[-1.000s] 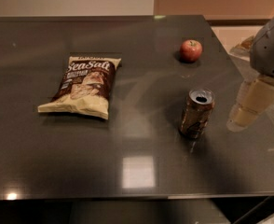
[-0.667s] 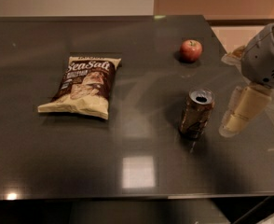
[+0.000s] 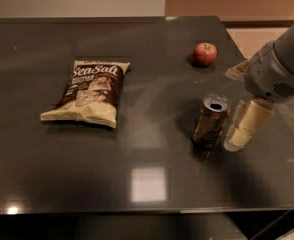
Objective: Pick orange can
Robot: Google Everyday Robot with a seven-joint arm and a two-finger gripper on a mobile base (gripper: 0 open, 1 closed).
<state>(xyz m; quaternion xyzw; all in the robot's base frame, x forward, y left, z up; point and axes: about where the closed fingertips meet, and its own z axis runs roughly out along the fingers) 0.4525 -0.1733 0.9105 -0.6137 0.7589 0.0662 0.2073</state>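
The orange can [image 3: 210,122], slim and brownish-orange with a silver top, stands upright on the dark table [image 3: 152,184], right of the middle. My gripper [image 3: 233,109] comes in from the right edge and is open and empty. Its near pale finger [image 3: 247,125] hangs just right of the can, close to it but apart. The far finger [image 3: 236,70] shows behind the grey wrist housing [image 3: 274,76], toward the apple. The can is not between the fingers.
A round red apple [image 3: 205,54] sits at the back right of the table. A Sea Salt chip bag [image 3: 89,91] lies flat left of the middle. The table's right edge [image 3: 292,149] runs just behind my arm, with pale floor beyond.
My gripper has moved left and down toward the can, and its near finger now hangs right beside the can. The can, apple and bag have not moved.
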